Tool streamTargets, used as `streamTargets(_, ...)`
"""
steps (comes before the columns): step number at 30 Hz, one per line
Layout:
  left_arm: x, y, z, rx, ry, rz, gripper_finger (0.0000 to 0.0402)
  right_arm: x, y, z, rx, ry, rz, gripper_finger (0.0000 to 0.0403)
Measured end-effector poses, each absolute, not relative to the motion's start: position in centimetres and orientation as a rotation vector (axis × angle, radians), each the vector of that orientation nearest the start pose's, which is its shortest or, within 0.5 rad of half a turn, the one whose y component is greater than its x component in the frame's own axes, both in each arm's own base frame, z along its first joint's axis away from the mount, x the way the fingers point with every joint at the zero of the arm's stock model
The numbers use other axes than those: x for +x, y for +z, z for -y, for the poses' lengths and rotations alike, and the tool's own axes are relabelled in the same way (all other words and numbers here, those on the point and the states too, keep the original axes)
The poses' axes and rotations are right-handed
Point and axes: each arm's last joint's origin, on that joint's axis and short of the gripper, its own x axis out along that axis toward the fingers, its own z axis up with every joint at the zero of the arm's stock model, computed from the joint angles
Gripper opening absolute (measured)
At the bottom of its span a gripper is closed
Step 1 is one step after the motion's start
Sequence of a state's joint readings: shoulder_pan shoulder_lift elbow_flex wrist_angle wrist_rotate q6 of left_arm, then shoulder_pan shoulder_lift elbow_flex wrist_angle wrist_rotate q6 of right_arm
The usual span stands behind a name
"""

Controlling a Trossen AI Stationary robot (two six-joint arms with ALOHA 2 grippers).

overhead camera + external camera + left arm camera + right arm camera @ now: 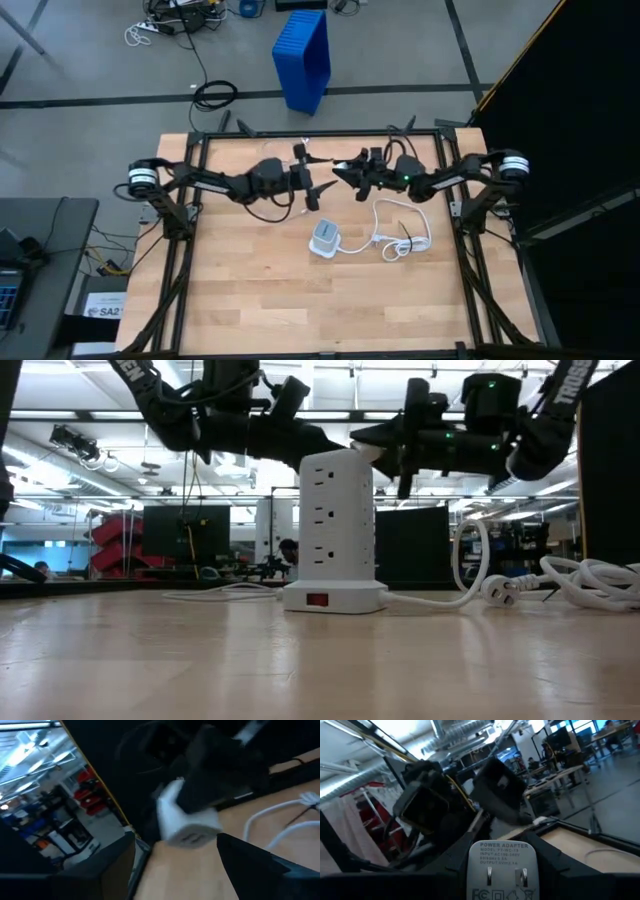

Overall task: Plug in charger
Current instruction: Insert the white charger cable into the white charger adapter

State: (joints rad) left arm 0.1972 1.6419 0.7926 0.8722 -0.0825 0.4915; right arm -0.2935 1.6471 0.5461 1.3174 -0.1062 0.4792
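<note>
The charger (502,867) is a small white brick with a printed label and two metal prongs facing the right wrist camera. My right gripper (352,174) is shut on it above the table's far middle. It also shows in the left wrist view (185,822) and in the low view (366,452), just right of the top of the white power tower (330,525). My left gripper (306,184) hangs open close to the charger's left and touches nothing. The tower (325,237) stands upright on its base nearer the table's middle. No cord shows on the charger. My right gripper pinches the charger's two side walls (472,865) between its fingers (550,862), one on each side. The pronged label face looks back along the fingers toward the wrist. The fingers reach about level from the table's right, and the charger is lifted clear.
The tower's thick white cord (400,232) loops over the table to its right and ends in a plug (497,590) lying flat. A black frame (310,137) borders the table. A blue bin (303,58) stands on the floor beyond. Bare wood lies toward the near edge.
</note>
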Motion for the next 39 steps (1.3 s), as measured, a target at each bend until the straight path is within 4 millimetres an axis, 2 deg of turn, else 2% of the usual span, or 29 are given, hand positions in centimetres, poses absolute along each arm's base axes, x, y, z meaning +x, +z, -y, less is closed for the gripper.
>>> streamTargets(8, 33.8, 22.3, -6.6, 0.496, 0.282, -0.039, 0.0267, 31.0, 19.5, 8.8, 0.449, -0.077, 0.241, 0.0109)
streamTargets(12, 33.8, 22.2, -6.7, 0.530, 0.321, -0.075, 0.0227, 31.0, 19.4, 8.8, 0.455, -0.076, 0.235, 0.0109)
streamTargets(17, 33.8, 22.0, -6.7, 0.556, 0.337, -0.104, 0.0149, 31.0, 19.4, 8.8, 0.467, -0.076, 0.231, 0.0109)
streamTargets(23, 33.7, 21.9, -6.7, 0.580, 0.349, -0.148, 0.0142, 30.9, 19.2, 9.0, 0.468, -0.076, 0.210, 0.0109)
streamTargets(25, 33.6, 22.1, -6.4, 0.597, 0.348, -0.185, 0.0141, 30.9, 19.2, 9.2, 0.453, -0.038, 0.192, 0.0127)
streamTargets(27, 33.1, 22.2, -5.9, 0.599, 0.330, -0.243, 0.0131, 30.8, 19.1, 9.3, 0.435, 0.013, 0.170, 0.0167)
streamTargets(32, 30.4, 23.3, -4.9, 0.587, 0.296, -0.443, 0.0125, 30.5, 20.0, 9.6, 0.395, 0.119, 0.204, 0.0255)
streamTargets(36, 28.1, 25.6, -4.1, 0.493, 0.237, -0.445, 0.0125, 30.3, 20.3, 9.6, 0.322, 0.157, 0.220, 0.0280)
streamTargets(39, 27.2, 26.1, -3.7, 0.379, 0.141, -0.441, 0.0125, 30.6, 20.4, 8.4, 0.177, 0.164, 0.214, 0.0278)
